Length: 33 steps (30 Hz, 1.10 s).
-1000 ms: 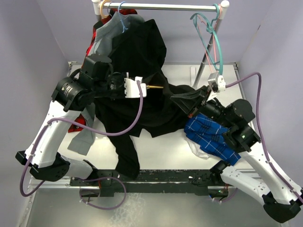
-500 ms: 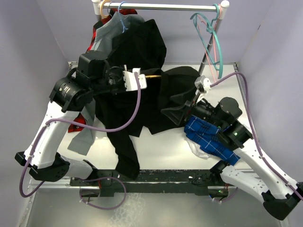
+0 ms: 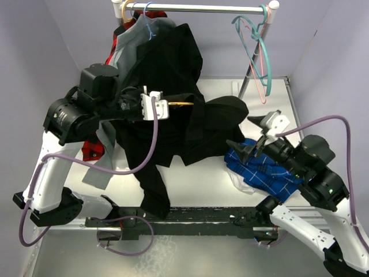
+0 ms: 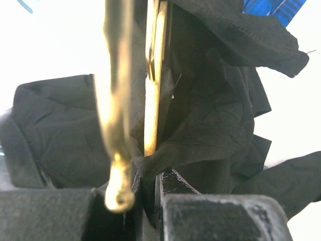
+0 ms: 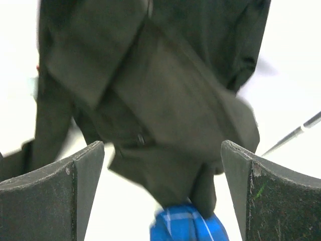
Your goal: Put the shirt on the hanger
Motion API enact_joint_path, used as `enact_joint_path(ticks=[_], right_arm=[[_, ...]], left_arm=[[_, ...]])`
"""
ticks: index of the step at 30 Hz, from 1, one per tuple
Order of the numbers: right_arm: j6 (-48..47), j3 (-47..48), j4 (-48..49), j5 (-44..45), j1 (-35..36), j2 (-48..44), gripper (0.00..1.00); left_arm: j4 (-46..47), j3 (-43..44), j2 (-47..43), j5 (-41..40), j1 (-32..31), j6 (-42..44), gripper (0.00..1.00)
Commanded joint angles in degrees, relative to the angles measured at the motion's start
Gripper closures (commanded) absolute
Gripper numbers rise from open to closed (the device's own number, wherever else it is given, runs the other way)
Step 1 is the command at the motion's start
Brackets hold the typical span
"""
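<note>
Shirt (image 3: 214,122) over hanger (image 3: 183,103), L claw (image 3: 166,105)

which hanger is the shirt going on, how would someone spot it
Start at the clothes rail across the back, then drop to the black shirt bunched mid-table. The hanger is the thin bar running from the left arm's fingers into that fabric. It is yellow-orange, unlike the teal hanger and pink hanger on the rail's right end.

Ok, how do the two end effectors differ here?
The left end effector is shut on the black shirt; the right end effector stands wide open, holding nothing. The left touches the black shirt; the right sits apart, over the blue-checked shirt. Both face the black shirt.
</note>
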Motion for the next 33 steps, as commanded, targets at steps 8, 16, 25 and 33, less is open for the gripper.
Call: enact_joint_path(ticks=[8,16,25,33], right_arm=[[-21.47,-8.93,-18.45,6.53,0.29,-7.78,0.00],[-21.30,-24.58,7.11,11.90,0.29,-12.00,0.10],[-20.58,-28.65,25.07,9.12,0.20,-0.47,0.47],[-16.32,-30.90,21.00,4.88,0.20,3.34,1.00]], left_arm=[[2.81,11.15,-2.24,5.99,0.06,0.30,1.00],[3.05,11.90,-3.34,6.63,0.08,-0.12,1.00],[3.99,11.90,-3.63,5.81,0.09,-0.41,1.00],[6.92,14.60,-2.14,3.94,0.10,-2.96,1.00]])
